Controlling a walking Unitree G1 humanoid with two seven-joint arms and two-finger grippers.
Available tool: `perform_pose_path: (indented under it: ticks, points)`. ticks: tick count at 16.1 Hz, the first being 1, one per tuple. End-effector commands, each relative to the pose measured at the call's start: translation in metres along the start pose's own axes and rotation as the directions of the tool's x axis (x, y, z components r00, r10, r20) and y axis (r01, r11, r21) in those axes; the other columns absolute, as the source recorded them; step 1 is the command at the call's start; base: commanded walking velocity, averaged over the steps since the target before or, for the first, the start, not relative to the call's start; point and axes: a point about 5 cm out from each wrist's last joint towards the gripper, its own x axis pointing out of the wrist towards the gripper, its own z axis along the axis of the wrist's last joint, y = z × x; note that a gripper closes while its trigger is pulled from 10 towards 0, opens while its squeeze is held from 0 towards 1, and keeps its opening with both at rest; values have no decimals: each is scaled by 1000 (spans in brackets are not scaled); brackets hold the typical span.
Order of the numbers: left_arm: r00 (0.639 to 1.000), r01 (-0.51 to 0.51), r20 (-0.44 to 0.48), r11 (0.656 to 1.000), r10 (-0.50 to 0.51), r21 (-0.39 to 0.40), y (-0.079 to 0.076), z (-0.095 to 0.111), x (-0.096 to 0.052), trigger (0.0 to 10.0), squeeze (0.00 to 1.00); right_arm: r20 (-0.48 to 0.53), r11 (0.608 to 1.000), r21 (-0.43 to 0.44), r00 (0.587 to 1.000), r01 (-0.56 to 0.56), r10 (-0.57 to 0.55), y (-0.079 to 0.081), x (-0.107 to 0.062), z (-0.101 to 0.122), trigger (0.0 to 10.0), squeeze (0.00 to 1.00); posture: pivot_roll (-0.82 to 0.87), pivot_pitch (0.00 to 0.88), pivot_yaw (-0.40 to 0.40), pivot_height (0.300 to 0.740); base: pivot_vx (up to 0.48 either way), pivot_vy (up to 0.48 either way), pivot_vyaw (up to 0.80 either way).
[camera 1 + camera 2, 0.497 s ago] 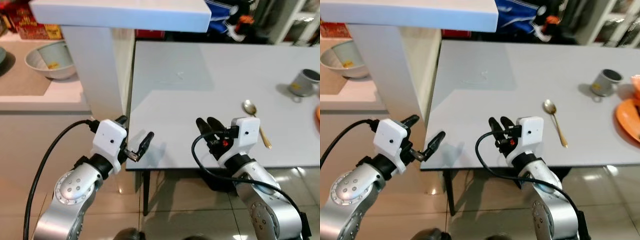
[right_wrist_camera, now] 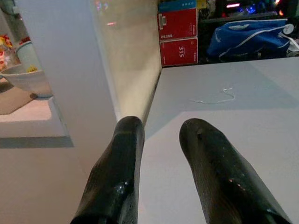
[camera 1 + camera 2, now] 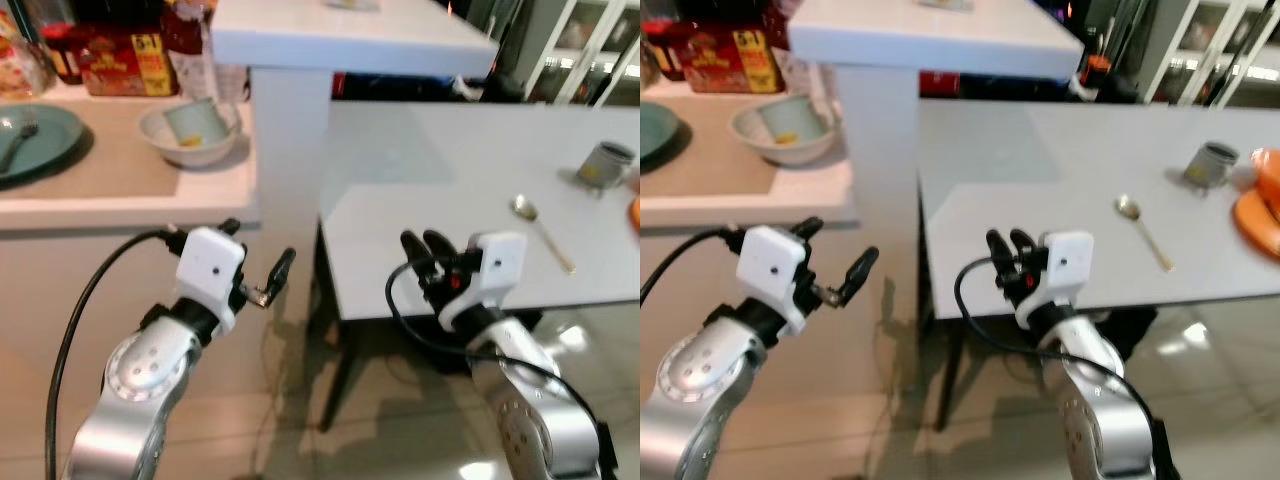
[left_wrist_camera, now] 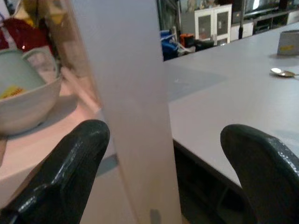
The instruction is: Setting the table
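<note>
Seemingly between fetches, the robot faces a white pillar (image 3: 290, 170) that splits a counter from the table (image 3: 450, 180). From the left eye, the left gripper (image 3: 258, 268) hangs in front of the counter's edge, fingers spread wide with nothing between them; the right gripper (image 3: 428, 250) sits at the table's near edge, fingers a little apart and empty. A bowl (image 3: 190, 135) with a cup in it and a plate (image 3: 40, 135) with a fork wait on the counter. On the table lie a spoon (image 3: 540, 228) and a mug (image 3: 605, 163).

From the right eye, an orange plate (image 3: 1260, 205) shows at the table's far right, just beside the mug.

Along the left wrist, the two fingers straddle the pillar, with the bowl off to one side and the spoon far across the table.

Along the right wrist, two fingers point over the bare tabletop towards red boxes (image 2: 177, 32).

I judge the next move calls for turning to the counter and reaching the left gripper for the bowl.
</note>
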Motion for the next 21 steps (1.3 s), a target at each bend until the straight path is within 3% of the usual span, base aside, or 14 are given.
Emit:
perform_pose_path:
  ticks: [1,6,10,19,21]
  points:
    - [999,-40,4,999,40,16,7,2,2,10000,0,2,1000,-6,1000,10,-10,0,2,1,10000,0,129,26,-51,740,0,480,0]
    - [995,-86,49,996,84,38,16,17,12,10000,0,33,1000,-6,999,7,-6,3,13,10,10000,0,142,33,-64,740,0,480,0]
    - [983,-181,45,982,178,55,28,22,16,10000,0,57,1000,-2,998,-16,16,9,24,20,10000,0,149,31,-75,740,0,480,0]
    - [982,-185,59,981,181,66,25,29,20,10000,0,72,999,34,997,0,-3,8,35,30,10000,0,151,30,-73,740,0,480,0]
    - [976,-208,80,978,204,37,24,34,22,10000,0,72,999,41,997,9,-12,6,35,30,10000,0,153,30,-74,740,0,174,0]
